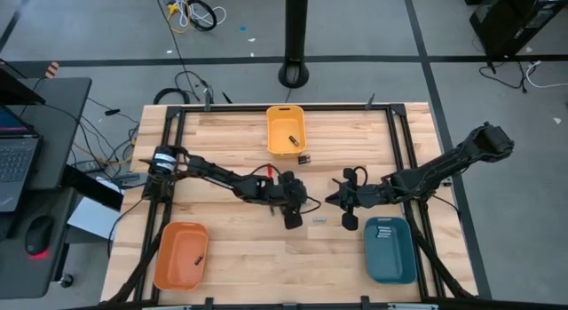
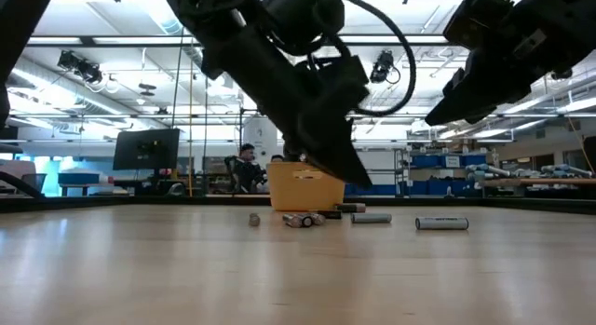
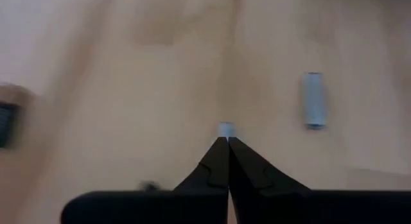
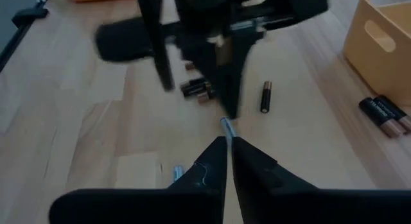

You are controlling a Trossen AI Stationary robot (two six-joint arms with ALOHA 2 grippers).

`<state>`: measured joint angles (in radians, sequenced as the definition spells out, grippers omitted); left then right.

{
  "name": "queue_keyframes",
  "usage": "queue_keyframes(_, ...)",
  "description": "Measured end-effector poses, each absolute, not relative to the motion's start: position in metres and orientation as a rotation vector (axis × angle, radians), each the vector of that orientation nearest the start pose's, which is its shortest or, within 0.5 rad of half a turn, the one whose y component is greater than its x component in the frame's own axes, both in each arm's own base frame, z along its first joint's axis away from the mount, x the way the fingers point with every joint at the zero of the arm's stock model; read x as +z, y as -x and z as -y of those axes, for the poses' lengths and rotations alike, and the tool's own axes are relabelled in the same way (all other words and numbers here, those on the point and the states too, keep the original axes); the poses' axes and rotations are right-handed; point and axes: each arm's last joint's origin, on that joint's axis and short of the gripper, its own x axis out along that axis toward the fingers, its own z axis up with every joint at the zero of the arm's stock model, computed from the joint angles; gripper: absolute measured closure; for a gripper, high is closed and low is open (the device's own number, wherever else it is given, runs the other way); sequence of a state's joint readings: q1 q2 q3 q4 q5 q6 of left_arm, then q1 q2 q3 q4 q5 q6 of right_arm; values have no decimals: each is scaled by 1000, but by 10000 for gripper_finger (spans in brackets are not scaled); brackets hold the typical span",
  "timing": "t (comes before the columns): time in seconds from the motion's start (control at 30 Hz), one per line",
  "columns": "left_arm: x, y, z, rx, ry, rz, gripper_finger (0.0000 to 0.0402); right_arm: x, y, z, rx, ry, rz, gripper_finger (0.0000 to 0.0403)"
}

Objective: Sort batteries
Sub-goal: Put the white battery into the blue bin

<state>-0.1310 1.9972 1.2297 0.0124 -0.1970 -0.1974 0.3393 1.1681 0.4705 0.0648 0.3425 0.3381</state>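
My left gripper (image 1: 293, 219) hangs over the middle of the table, shut on nothing. My right gripper (image 4: 227, 142) stands just to its right, higher, its fingers all but together with nothing between them. In the right wrist view a pale battery (image 4: 225, 125) on the table shows just beyond those fingertips. Loose batteries lie on their sides on the wood. One is a pale one (image 3: 314, 99) close to my left gripper. There are also dark ones (image 4: 198, 89), a single dark one (image 4: 266, 95) and a dark pair (image 4: 384, 115) beside the yellow bin. My left gripper holds nothing between its two fingertips (image 4: 226, 112). The fingers slant down from the table's left. A pale battery's end (image 3: 225, 128) shows past the tips. It lies on the table.
A yellow bin (image 1: 286, 119) at the far middle holds a dark battery. An orange bin (image 1: 169, 266) at the near left holds another dark battery. A teal bin (image 1: 390, 261) at the near right holds pale ones. Black frame rails (image 1: 395, 141) run along the table's sides.
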Motion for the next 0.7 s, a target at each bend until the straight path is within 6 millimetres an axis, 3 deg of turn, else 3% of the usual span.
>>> queue_keyframes(0.13,150,-411,56,90,130,-776,366,177,-211,-64,-103,-115,-591,354)
queue_keyframes(0.47,138,-411,64,177,119,-781,246,178,-212,-64,-102,-120,-579,352)
queue_keyframes(0.7,121,-416,63,196,133,-776,219,179,-212,-65,-102,-124,-576,351)
